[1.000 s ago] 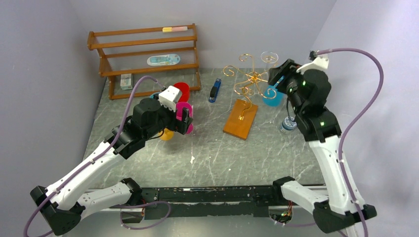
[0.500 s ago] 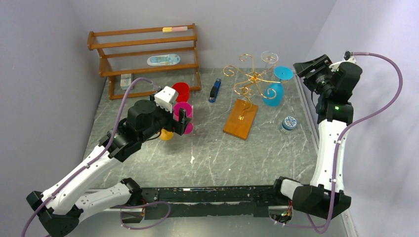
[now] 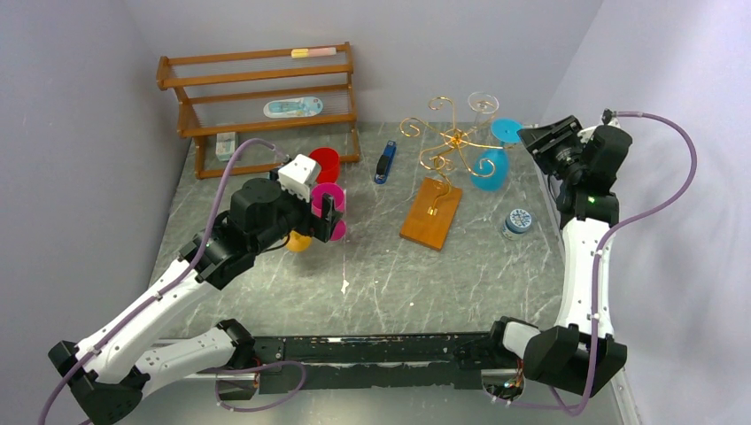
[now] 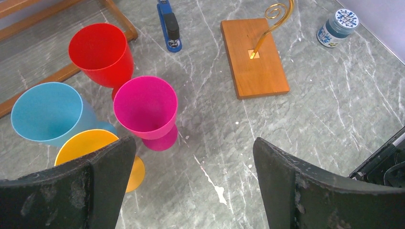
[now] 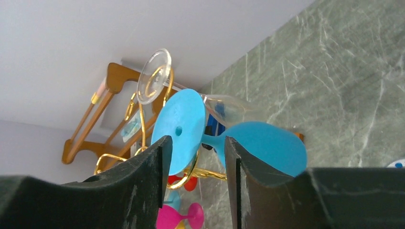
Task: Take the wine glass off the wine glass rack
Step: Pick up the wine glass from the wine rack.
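Observation:
The wine glass rack (image 3: 454, 137) is a gold wire stand on an orange-brown wooden base (image 3: 431, 212). A blue wine glass (image 3: 488, 168) hangs upside down from a right-hand scroll arm, its round foot (image 5: 179, 126) on top. A clear wine glass (image 3: 483, 104) hangs at the back. My right gripper (image 3: 538, 142) hovers just right of the blue foot, open partway and holding nothing. In the right wrist view the blue stem shows beyond the gap in the right gripper (image 5: 195, 143). My left gripper (image 3: 329, 212) is wide open over the coloured cups.
Red (image 4: 100, 50), pink (image 4: 145, 107), blue (image 4: 47, 112) and orange (image 4: 90, 143) goblets stand under my left gripper (image 4: 193, 143). A brown slatted shelf (image 3: 257, 97) fills the back left. A blue stapler (image 3: 384, 162) lies near the rack, a small jar (image 3: 517, 220) to its right.
My right arm pulled back from the rack to the right, then came a little closer to the blue glass's foot, its jaws narrowing. The left arm has barely moved.

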Tool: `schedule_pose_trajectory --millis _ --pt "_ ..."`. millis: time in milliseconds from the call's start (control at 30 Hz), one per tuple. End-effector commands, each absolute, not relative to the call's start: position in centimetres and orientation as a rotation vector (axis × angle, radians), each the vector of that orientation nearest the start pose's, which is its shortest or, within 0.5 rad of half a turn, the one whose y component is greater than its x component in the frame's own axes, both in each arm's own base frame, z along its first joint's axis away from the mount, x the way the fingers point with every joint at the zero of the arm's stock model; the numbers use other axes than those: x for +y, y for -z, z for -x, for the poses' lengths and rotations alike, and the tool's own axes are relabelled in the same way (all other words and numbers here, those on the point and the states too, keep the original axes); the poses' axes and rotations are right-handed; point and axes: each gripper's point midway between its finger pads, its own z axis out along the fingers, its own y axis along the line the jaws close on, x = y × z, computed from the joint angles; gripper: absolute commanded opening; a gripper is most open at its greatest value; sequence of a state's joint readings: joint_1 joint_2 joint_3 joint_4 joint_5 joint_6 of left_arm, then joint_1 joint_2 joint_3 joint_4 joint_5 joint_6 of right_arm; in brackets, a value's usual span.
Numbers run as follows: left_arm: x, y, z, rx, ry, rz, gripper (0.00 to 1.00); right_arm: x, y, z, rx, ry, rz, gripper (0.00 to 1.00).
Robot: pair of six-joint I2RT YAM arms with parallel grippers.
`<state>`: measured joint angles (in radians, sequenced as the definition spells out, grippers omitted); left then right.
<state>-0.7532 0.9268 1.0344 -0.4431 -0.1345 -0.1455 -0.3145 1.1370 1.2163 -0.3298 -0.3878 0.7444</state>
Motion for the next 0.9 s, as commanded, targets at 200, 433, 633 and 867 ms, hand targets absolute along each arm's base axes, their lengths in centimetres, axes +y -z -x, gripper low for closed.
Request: schedule_pose_trajectory --millis 200,433,633,867 --pt "-21.0 -30.7 -25.0 1.832 0.487 -0.491 0.97 -1.4 -34.7 -38.3 1.665 -0.777 -0.629 0.41" --pt "-21.3 -30.6 -25.2 1.834 0.498 -0.492 0.97 -1.0 -34.7 -38.4 1.637 -0.811 -0.604 0.31" --pt "-22.5 -29.9 -25.6 1.851 0.521 -0.523 0.97 -0.7 -35.3 -38.1 1.630 -0.822 -0.574 0.17" --pt "-22.2 -29.0 -25.1 1.861 0.531 -0.511 0.97 -0.5 -36.1 -37.5 1.610 -0.822 -0.571 0.10"
